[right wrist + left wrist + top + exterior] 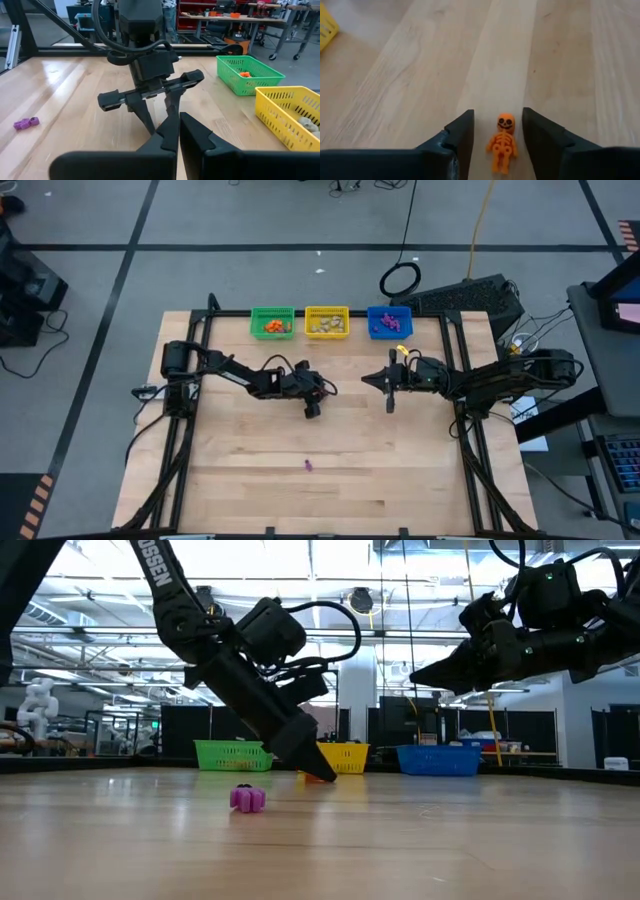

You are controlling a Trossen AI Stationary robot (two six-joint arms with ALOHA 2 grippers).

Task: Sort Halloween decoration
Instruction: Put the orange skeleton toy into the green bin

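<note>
orange skeleton (503, 142) lies between open left claw (497, 135) fingers.

Back edge of the surface (250, 480) is blocked by three baskets in a row: green basket (272, 321), yellow basket (327, 321), blue basket (389, 321), nearly touching. Left gripper (312, 410) sits low mid-surface, jaws spread, orange skeleton (502, 142) lying in the gap between them. Right gripper (390, 402) hangs above the surface just beside it; narrow lane between the two. Front half is open, only a purple trinket (309, 465) lying there, well apart from both arms.
</note>
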